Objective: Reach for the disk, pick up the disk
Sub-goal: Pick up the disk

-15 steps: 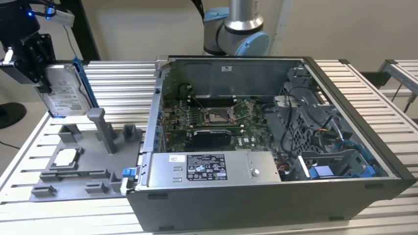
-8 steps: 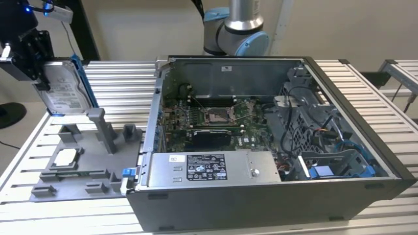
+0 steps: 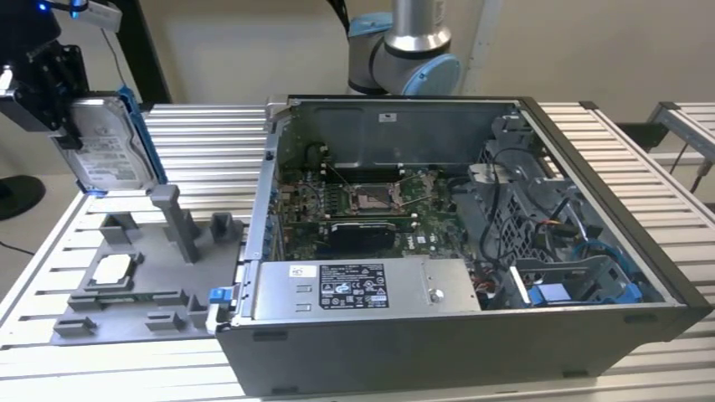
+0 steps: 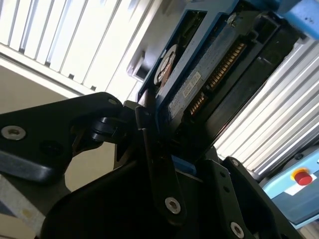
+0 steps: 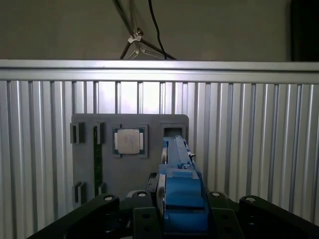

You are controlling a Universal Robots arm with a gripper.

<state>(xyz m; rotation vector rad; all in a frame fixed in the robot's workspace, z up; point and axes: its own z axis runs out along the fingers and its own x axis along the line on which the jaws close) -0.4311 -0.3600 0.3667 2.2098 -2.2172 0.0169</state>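
The disk (image 3: 106,146) is a silver-grey drive with a white label and blue rails. It hangs upright in the air at the exterior view's left, above the far end of the grey fixture (image 3: 146,268). My gripper (image 3: 69,113) is shut on its upper end. In the second wrist view the black fingers (image 4: 155,164) clamp the disk (image 4: 214,64), whose connector edge and circuit side face the camera. In the first wrist view the disk (image 5: 179,184) is edge-on between the fingers (image 5: 144,219), blue rail showing, over the fixture (image 5: 129,164).
An open computer case (image 3: 447,251) stands right of the fixture, with a motherboard, cables and a blue bracket (image 3: 581,289) inside. A small square chip (image 3: 112,270) lies on the fixture beside tall grey posts (image 3: 173,222). The slatted metal table (image 3: 201,126) lies beneath.
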